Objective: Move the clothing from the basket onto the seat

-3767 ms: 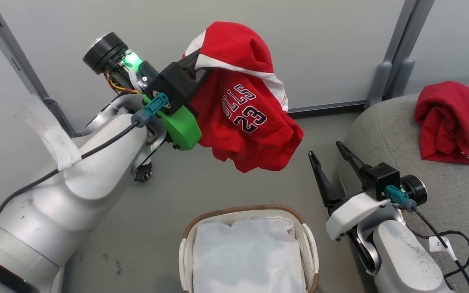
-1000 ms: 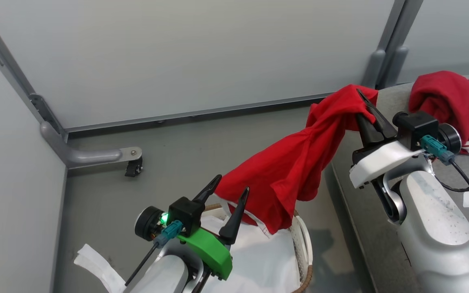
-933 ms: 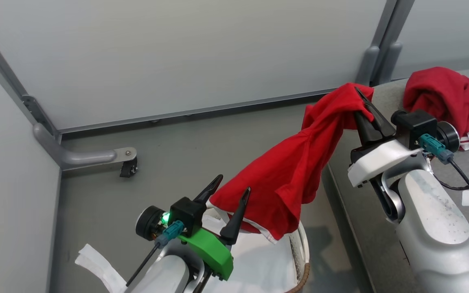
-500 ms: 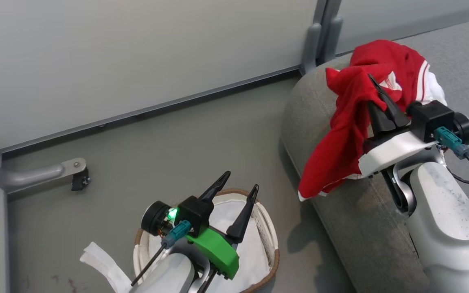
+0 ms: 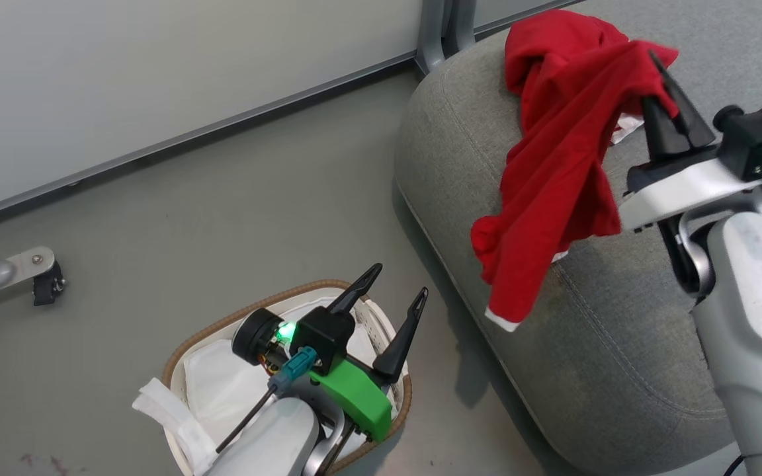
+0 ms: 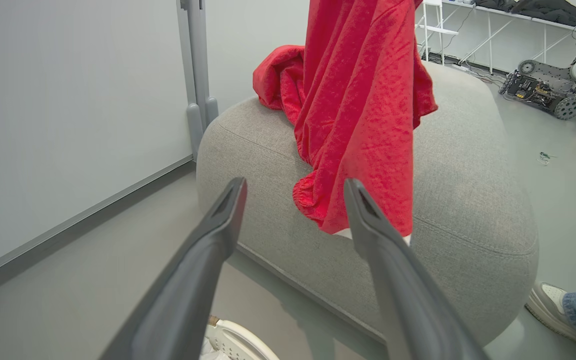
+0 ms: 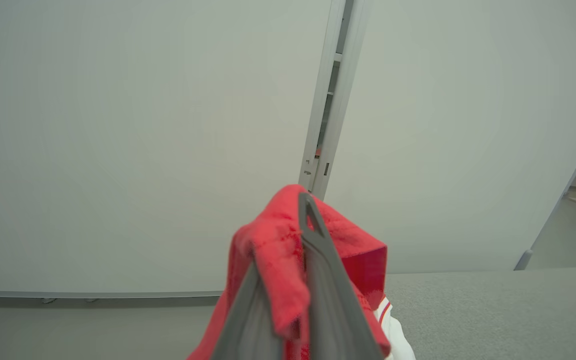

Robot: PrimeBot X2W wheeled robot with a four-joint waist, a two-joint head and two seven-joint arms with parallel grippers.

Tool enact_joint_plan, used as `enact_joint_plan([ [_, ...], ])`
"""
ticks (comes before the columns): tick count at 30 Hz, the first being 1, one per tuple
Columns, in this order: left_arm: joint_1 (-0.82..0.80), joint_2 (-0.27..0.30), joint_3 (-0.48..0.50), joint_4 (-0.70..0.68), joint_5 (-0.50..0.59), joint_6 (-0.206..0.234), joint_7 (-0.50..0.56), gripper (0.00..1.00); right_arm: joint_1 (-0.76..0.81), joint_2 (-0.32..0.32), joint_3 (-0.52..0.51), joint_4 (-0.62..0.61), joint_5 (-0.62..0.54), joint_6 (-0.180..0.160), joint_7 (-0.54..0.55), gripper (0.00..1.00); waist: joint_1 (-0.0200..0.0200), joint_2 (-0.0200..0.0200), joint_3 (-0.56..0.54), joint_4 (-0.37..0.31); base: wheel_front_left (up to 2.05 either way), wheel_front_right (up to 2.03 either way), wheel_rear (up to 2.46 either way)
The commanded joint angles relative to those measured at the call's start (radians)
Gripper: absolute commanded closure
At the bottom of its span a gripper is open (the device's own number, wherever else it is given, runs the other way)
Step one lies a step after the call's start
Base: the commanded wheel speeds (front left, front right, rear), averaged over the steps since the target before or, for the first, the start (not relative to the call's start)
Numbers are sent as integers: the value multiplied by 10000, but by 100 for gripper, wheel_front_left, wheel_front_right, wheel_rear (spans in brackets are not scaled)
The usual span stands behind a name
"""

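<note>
My right gripper (image 5: 660, 69) is shut on a red garment of the clothing (image 5: 556, 185), which hangs from its fingertips over the grey seat (image 5: 619, 344), its white-trimmed end dangling near the cushion's front slope. In the right wrist view the red fabric (image 7: 278, 270) is pinched between the fingers. A second red garment (image 5: 553, 39) lies heaped on the seat's far end. My left gripper (image 5: 397, 284) stands open and empty above the cream basket (image 5: 222, 324), which holds its white liner. From the left wrist the hanging garment (image 6: 363, 115) shows ahead of the open fingers (image 6: 218, 235).
A grey partition wall (image 5: 156, 66) with a post runs behind the seat. A wheeled metal foot (image 5: 37, 277) sits on the floor at the left. A person's shoe (image 6: 548, 305) stands by the seat's right side, and wheeled equipment (image 6: 543, 90) lies beyond.
The head view has swung right. My right gripper has carried the red garment further over the seat. The left gripper has opened and come down above the basket.
</note>
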Motion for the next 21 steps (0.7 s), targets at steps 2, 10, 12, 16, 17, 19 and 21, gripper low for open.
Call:
enact_joint_plan([
  [2,-199,133,-23,-34,70,-27,-3,0,-492,-349,-244,-226,-90,-14,-53,100,-1,0,316,-7,0,0,0],
  [10,-427,254,-19,-249,189,-27,-3,0,-2451,-1886,-1261,-256,-418,-14,-51,100,-1,0,790,453,0,0,0],
  [12,-502,265,-52,-283,238,-27,-3,0,-3036,-2258,-1409,-77,-400,-14,40,100,-1,0,974,613,0,0,0],
  [16,-739,373,-73,-376,302,-27,-3,0,-4124,-3190,-1585,341,-447,-14,462,100,-1,0,1515,919,0,0,0],
  [17,-807,413,-77,-401,315,-27,-3,0,-4293,-3355,-1628,470,-490,-14,554,100,-1,0,1640,980,0,0,0],
  [19,-956,482,-85,-447,365,-27,-3,0,-4631,-3713,-1859,717,-559,-14,690,100,-1,0,1968,1142,0,0,0],
  [21,-1123,574,-77,-457,434,-27,-3,0,-4857,-4013,-2113,1007,-572,-14,742,100,-1,0,2335,1279,0,0,0],
])
